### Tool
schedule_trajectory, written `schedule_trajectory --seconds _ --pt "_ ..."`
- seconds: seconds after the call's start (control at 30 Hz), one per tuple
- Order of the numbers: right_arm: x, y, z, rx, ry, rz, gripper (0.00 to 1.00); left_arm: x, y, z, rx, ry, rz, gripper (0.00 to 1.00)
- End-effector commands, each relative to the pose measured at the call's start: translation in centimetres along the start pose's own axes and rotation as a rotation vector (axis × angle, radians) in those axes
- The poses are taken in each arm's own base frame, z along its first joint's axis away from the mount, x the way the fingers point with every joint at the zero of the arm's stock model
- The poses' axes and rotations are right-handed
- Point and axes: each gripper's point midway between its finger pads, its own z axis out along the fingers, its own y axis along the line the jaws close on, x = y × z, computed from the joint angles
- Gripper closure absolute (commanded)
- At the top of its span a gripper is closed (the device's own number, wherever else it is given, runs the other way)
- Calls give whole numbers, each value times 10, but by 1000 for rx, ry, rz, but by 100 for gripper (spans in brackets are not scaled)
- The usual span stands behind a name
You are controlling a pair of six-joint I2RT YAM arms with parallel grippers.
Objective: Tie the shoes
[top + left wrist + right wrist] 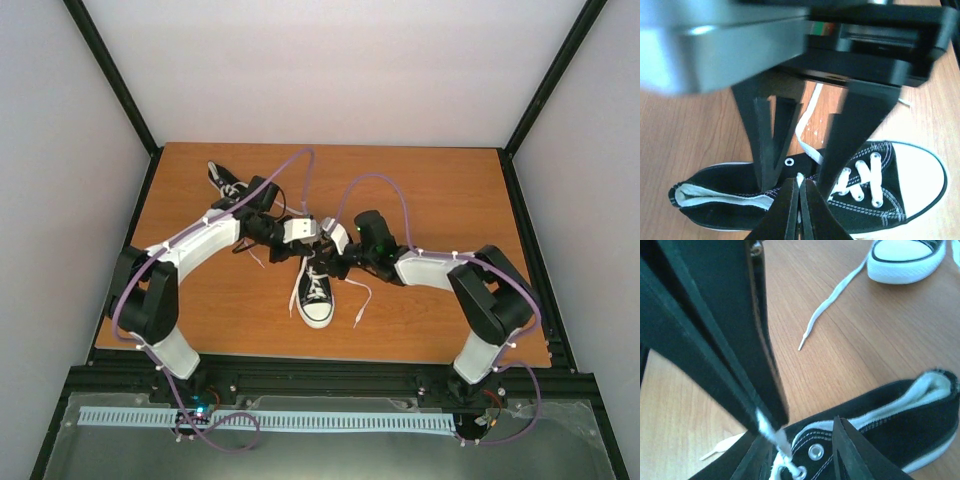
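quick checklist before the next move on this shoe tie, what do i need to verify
1. Left claw gripping the lace: ok, shut on it near the top eyelets.
2. Right claw ready to take a strand: ok, open, straddling the left claw's tip.
3. Near shoe under both claws: ok.
4. Knot formed: not ok, loose lace ends lie on the table.
5. Slack past the pinch: cannot tell, the claws hide it.
6. Far shoe out of the way: ok, apart at the far left.
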Motion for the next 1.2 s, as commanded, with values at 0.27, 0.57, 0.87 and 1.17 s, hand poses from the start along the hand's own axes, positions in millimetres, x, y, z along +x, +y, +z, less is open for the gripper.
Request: schedule_trajectory --seconds 0.27,0.57,0.87,1.17 --pt "-6 16 -27 244 -173 30 27 -19 31 -15 -219 -203 -545 99" --pt "-15 -2 0 320 -216 107 18 -14 35 -7 -203 -219 -736 99" --pt "-21 -4 7 331 -207 86 72 -11 30 -3 -179 -220 -760 99" --pt "-6 10 -2 267 -125 -25 97 -38 -4 -26 -8 -186 -386 58"
